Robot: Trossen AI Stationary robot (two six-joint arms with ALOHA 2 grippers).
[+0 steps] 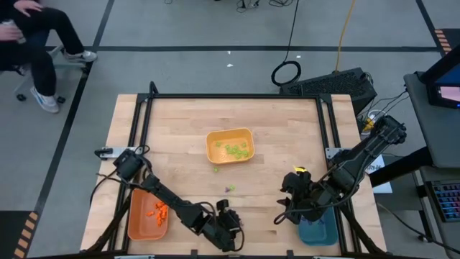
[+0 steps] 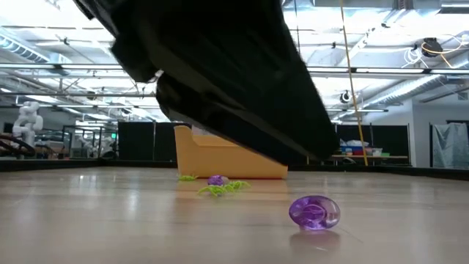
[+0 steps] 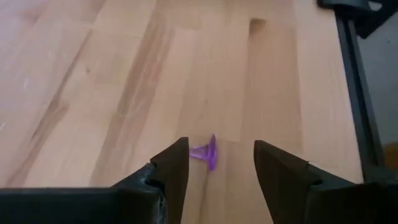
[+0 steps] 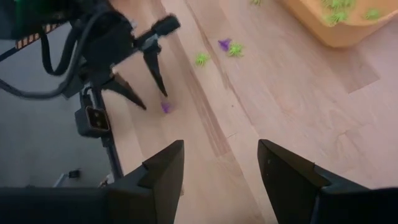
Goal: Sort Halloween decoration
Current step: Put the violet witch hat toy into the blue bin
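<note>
The Halloween decoration pieces are tiny. One purple piece (image 3: pixel 206 152) lies on the table between the fingers of my open left gripper (image 3: pixel 217 168), near the table's front edge; the fingers stand on either side of it, apart from it. The same piece (image 4: pixel 165 107) shows in the right wrist view under my left gripper (image 4: pixel 155 101). Further loose pieces, a purple one (image 4: pixel 224 43) and green ones (image 4: pixel 201 59), lie mid-table. My right gripper (image 1: pixel 286 208) hangs open above the table's right front, holding nothing.
The yellow tray (image 1: pixel 230 145) holds green pieces at the table's middle. The orange tray (image 1: pixel 136 219) with orange pieces sits at the front left. The teal tray (image 1: pixel 316 232) is at the front right, under my right arm. A person sits beyond the far left corner.
</note>
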